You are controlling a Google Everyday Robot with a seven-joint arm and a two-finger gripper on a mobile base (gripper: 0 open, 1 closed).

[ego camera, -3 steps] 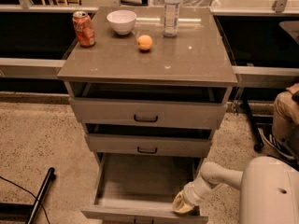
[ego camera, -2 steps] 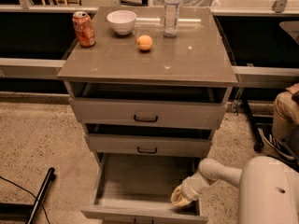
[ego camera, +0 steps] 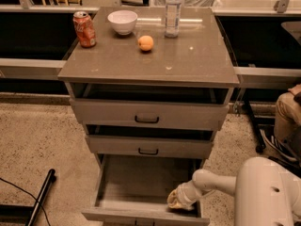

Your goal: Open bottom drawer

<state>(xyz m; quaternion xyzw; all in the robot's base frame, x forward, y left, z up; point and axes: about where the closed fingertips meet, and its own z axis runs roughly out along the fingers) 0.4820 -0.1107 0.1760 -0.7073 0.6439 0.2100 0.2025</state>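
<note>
Speckled floor (ego camera: pixel 37 135); gripper (ego camera: pixel 178 199) inside open bottom drawer (ego camera: pixel 136 180)

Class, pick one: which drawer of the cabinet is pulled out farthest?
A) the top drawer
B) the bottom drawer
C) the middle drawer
B: the bottom drawer is pulled well out, its grey inside showing, with the gripper at its front right corner; the top drawer and middle drawer are barely ajar.

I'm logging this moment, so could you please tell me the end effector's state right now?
End effector: cannot be told; it is inside the bottom drawer, near its front-right corner.
</note>
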